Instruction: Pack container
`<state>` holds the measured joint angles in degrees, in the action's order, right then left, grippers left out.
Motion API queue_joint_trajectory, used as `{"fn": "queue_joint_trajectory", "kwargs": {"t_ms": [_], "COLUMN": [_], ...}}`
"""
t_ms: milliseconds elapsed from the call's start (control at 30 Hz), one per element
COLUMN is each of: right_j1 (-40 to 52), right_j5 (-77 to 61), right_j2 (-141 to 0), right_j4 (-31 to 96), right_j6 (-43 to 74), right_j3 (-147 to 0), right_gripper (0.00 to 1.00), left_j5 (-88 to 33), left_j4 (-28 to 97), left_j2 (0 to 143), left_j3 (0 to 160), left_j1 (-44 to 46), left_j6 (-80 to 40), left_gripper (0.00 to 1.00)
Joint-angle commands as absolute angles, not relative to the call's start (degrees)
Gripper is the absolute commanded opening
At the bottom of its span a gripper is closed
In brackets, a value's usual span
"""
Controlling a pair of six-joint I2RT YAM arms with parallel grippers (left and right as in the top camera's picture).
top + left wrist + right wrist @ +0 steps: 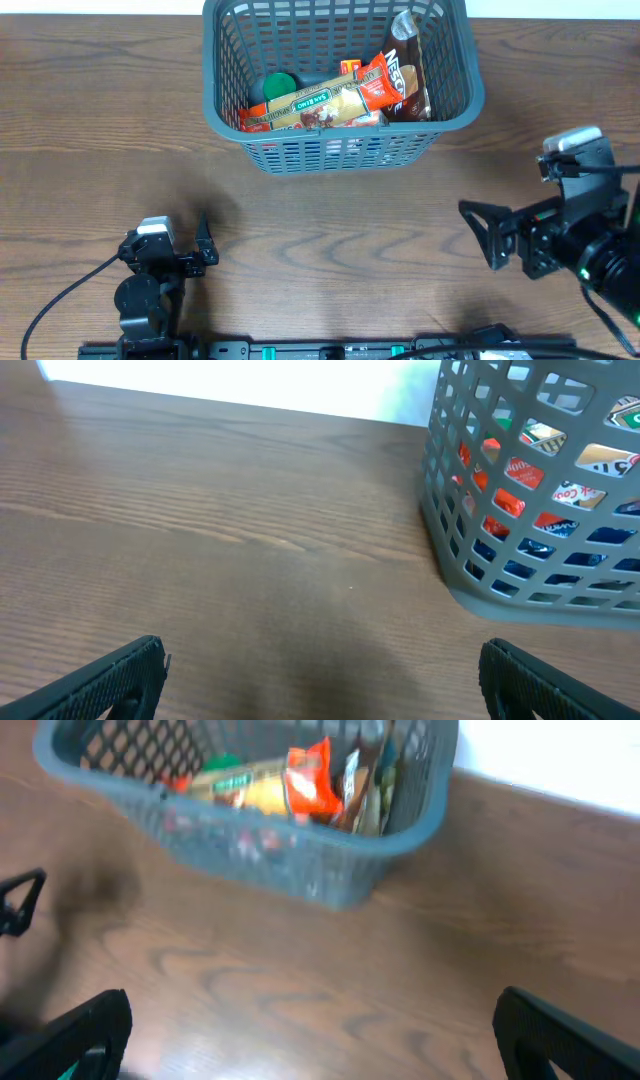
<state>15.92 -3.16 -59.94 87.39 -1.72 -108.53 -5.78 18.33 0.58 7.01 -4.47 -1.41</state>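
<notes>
Both claws stand wide and hold nothing. From overhead, the left claw (197,243) sits low near my edge of the table (100,150), and the right claw (478,236) hangs off to the right, pointing inward. The basket (330,152) is at the far middle, well apart from both, with a long snack packet (330,105), a green lid (275,88) and a tall brown packet (405,70) inside. I can see nothing loose on the wood, so packing looks close to done.

Left wrist view: the left claw (322,665) is spread wide over bare wood, and the basket (480,560) lies ahead and to the right.

Right wrist view, somewhat blurred: the right claw (312,1010) gapes too, and the basket (300,832) lies ahead and to the left.

My worry is the lattice. A finger coming in low could hook a slot or nudge the rim and drag the basket. Coming in over the right wall could tip out the tall packet leaning there.
</notes>
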Motion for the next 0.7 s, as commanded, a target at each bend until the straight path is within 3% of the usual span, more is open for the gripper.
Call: {"fn": "queue_joint_trajectory", "kwargs": {"t_ms": [0,300,667], "right_j1": [15.8,15.8,15.8], "right_j5": [-2.4,-5.4,-13.3], "right_j2": [-53.7,-31.4,-7.0], "right_j4": [81.3,57.8,38.7], "right_j6": [-2.6,-2.6,-2.5], "right_j3": [-97.6,-58.0,-21.6], "right_gripper": [0.99,0.99,0.99], "left_j5": [-5.4,-5.4,-5.4], "left_j4": [18.3,18.3,18.3], "left_j2": [0.2,0.2,0.2], "left_j3": [5.7,5.7,5.7], "left_j1": [-4.8,-4.8,-4.8], "left_j6": [-0.6,-0.6,-0.6], "left_gripper": [0.99,0.99,0.98]}}
